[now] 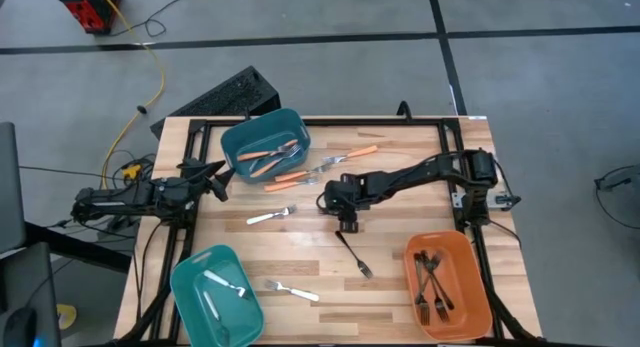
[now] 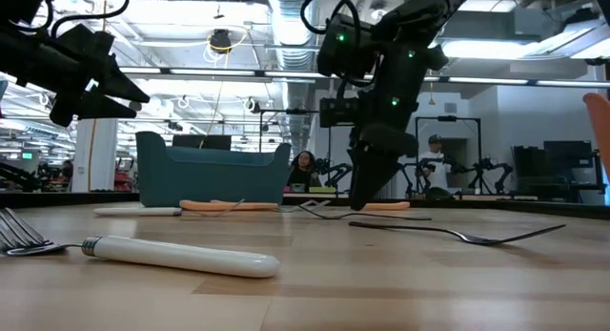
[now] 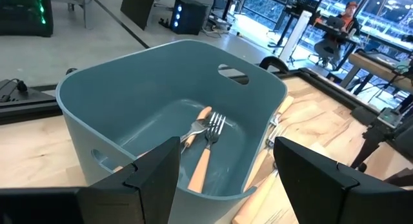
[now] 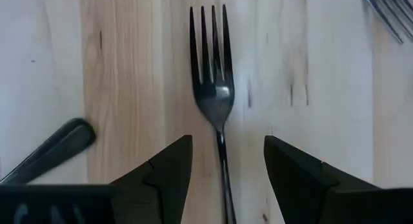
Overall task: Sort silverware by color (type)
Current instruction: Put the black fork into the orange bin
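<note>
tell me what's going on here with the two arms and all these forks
The robot is sorting forks by kind. The right pincer hangs open over a black fork lying on the table, its fingers on either side of the handle. The left pincer waits open at the teal bin holding orange-handled forks. Black forks already sit in the orange bin; several forks still lie loose on the table.

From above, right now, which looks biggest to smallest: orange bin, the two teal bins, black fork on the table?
1. Near teal bin and orange bin: too alike to rank.
2. Far teal bin, smaller.
3. Black fork, far smaller.
</note>
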Tool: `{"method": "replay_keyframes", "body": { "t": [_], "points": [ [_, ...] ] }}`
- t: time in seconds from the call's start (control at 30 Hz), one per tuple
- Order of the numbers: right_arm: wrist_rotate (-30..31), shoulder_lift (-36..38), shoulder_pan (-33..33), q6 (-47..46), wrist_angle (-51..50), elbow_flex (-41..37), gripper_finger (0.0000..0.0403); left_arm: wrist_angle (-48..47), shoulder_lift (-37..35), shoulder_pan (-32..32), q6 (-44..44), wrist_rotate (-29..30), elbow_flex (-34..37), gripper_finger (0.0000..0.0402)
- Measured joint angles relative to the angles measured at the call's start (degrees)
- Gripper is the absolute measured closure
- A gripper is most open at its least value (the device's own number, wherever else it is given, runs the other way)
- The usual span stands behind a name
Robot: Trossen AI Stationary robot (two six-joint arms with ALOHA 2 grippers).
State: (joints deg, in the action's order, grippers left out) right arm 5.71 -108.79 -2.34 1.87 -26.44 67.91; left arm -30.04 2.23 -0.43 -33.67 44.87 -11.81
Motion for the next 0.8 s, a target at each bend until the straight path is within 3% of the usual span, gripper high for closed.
{"method": "replay_keyframes", "body": {
  "t": [0.5,0.8],
  "points": [
    [-5.9,-3.5,-4.1,0.4,0.0,0.3,0.0197,0.0,0.0,0.0,0.0,0.5,0.0,0.0167],
    [-4.0,-3.6,-4.1,1.1,-1.7,0.2,0.0293,0.0,0.0,0.0,0.0,0.5,0.0,0.0167]
  ]
}}
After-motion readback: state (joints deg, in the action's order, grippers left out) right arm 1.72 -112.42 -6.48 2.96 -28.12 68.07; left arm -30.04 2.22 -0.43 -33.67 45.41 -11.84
